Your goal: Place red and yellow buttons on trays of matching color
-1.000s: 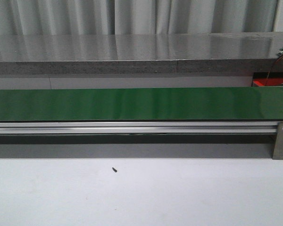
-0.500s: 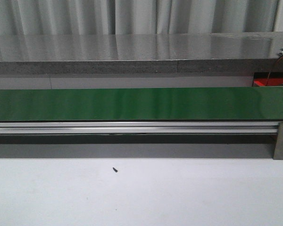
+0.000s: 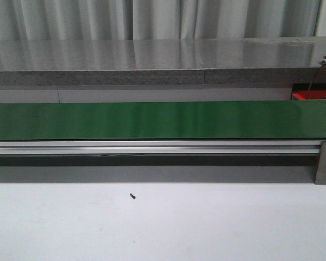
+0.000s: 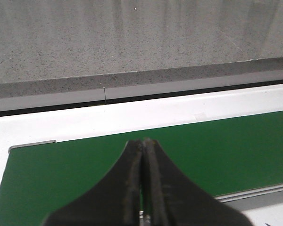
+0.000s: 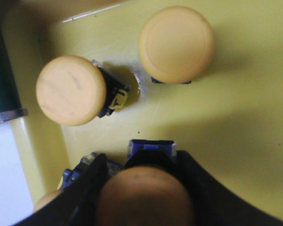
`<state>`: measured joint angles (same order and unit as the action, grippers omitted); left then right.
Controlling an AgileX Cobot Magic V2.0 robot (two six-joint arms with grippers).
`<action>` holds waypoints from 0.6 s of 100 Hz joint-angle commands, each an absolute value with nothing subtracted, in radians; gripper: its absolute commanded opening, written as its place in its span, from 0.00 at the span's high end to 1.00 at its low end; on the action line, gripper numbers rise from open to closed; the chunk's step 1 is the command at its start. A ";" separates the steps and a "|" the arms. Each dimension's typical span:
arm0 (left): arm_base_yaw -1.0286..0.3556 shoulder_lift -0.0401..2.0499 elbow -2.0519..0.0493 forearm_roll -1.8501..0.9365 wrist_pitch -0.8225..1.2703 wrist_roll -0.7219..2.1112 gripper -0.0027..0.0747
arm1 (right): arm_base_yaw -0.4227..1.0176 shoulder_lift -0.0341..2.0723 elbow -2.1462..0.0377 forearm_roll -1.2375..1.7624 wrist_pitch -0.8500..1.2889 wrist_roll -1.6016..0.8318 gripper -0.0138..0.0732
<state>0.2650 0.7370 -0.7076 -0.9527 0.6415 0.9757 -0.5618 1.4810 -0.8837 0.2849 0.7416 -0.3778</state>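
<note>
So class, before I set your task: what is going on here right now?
The right gripper is closed around a yellow button, holding it over the yellow tray, where three other yellow buttons already sit. The left gripper is shut on nothing, poised above the green conveyor belt, which carries no buttons in the front view. A red tray with a red button can be made out at the right edge of the front view, behind the belt.

White table (image 3: 206,223) carries a green conveyor belt (image 3: 163,119) (one dark speck (image 3: 132,196)).
</note>
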 commanded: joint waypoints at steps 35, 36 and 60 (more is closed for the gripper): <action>0.259 0.734 -0.734 -1.001 0.608 0.978 0.99 | -0.570 1.568 -0.903 0.310 0.636 -0.382 0.76; 0.259 0.734 -0.734 -1.001 0.608 0.978 0.99 | -0.570 1.570 -0.903 0.310 0.638 -0.382 0.76; 0.259 0.734 -0.734 -1.001 0.608 0.978 0.99 | -0.570 1.576 -0.903 0.311 0.644 -0.382 0.61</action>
